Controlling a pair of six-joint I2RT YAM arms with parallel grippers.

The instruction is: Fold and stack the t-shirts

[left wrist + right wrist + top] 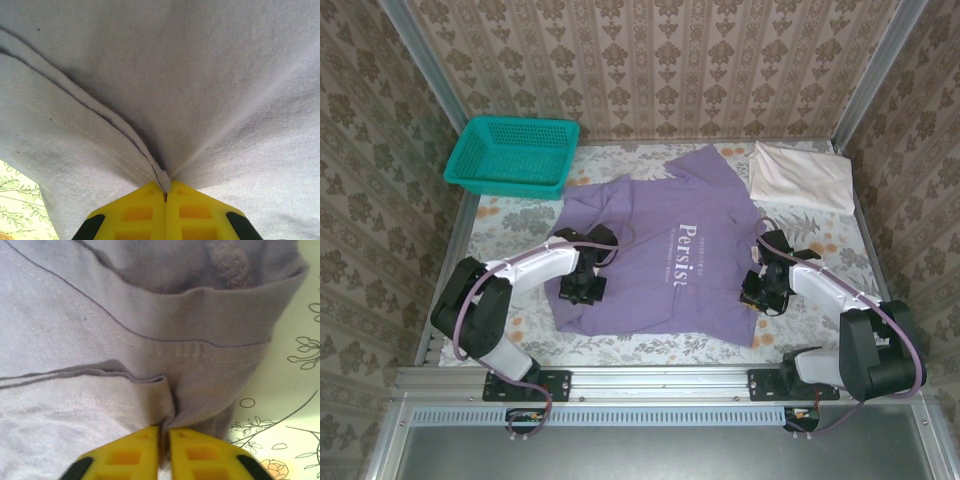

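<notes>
The lavender-purple t-shirt (660, 255) lies spread across the middle of the table, white lettering facing right. My left gripper (582, 288) sits on its lower left part, shut on a pinched ridge of the purple cloth (165, 175) next to a stitched hem. My right gripper (760, 292) sits at the shirt's right edge, part open around a fold of purple hem (167, 412). The off-white t-shirt (802, 176) lies folded at the back right corner, away from both grippers.
A teal mesh basket (512, 155) stands at the back left corner. The floral tablecloth (510, 220) shows bare left of the shirt and along the front edge. Patterned walls close in the table on three sides.
</notes>
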